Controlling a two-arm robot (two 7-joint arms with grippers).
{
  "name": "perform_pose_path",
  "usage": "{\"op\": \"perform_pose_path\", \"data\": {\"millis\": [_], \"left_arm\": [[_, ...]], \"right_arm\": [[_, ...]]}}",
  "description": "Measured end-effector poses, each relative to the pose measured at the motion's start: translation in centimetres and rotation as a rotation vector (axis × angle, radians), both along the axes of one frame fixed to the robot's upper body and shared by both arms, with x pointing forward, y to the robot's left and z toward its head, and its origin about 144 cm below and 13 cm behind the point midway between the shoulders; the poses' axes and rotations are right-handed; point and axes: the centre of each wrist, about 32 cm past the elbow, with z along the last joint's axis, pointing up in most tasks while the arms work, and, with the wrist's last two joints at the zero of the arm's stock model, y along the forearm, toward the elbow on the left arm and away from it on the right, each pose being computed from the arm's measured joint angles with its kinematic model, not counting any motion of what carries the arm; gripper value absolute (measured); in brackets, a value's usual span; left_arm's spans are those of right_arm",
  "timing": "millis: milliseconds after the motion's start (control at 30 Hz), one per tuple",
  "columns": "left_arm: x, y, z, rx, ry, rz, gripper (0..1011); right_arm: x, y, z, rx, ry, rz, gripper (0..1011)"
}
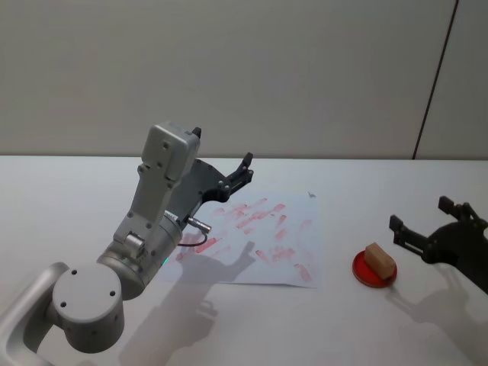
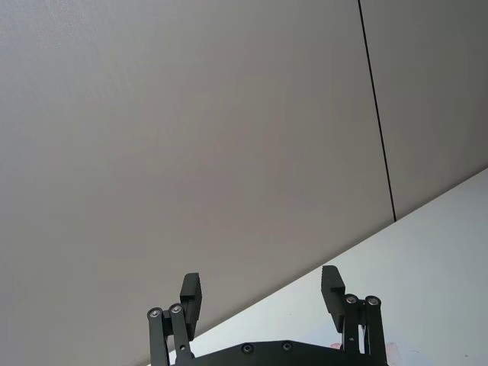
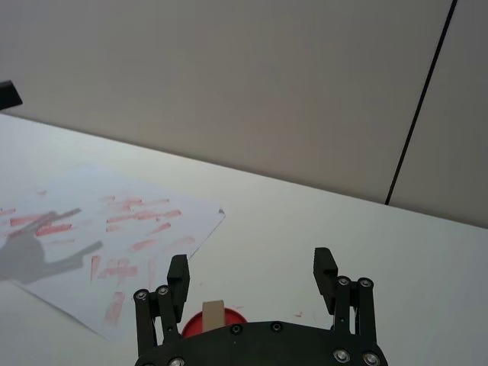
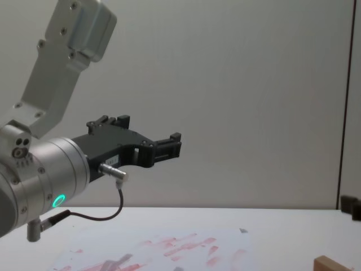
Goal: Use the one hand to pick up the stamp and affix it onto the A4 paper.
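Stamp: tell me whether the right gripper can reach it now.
Likely yes: the right gripper, open, is near the stamp on its red pad, nothing between; the left gripper hangs over the paper.

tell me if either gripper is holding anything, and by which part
Nothing is held. The right gripper is open beside the stamp, which sits on a red pad. The left gripper hangs open above the A4 paper.

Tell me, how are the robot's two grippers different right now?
The left gripper hangs high in the air by the A4 paper; the right gripper hangs lower, but still above the table. The right gripper is close to the stamp on its red pad; the left gripper is far from it. Both are black, open and holding nothing.
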Motion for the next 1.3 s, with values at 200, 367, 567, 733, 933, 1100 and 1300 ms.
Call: {"op": "perform_pose_path", "data": {"millis": [200,367,567,733,933,1100,1300], "left_arm": [[0.0,0.0,0.0,0.000,0.000,0.000,1003],[0.0,0.0,0.0,0.000,0.000,0.000,1003],[0.0,0.0,0.0,0.000,0.000,0.000,1002],[0.0,0.0,0.0,0.000,0.000,0.000,1002],[0.0,0.0,0.0,0.000,0.000,0.000,1003],[0.0,0.0,0.0,0.000,0.000,0.000,1002],[0.0,0.0,0.0,0.000,0.000,0.000,1002]], "right_arm": [[-0.1,-0.4,-0.5,-0.040,0.033,0.028,1001],[0.0,-0.3,-1.0,-0.064,0.062,0.051,1001],[0.3,0.1,-1.7,-0.086,0.092,0.071,1001],[0.7,0.5,-2.4,-0.102,0.118,0.076,1001],[1.1,0.9,-3.0,-0.116,0.141,0.071,1001],[1.5,1.3,-3.3,-0.123,0.153,0.066,1001],[1.9,1.7,-3.8,-0.130,0.164,0.065,1001]]}}
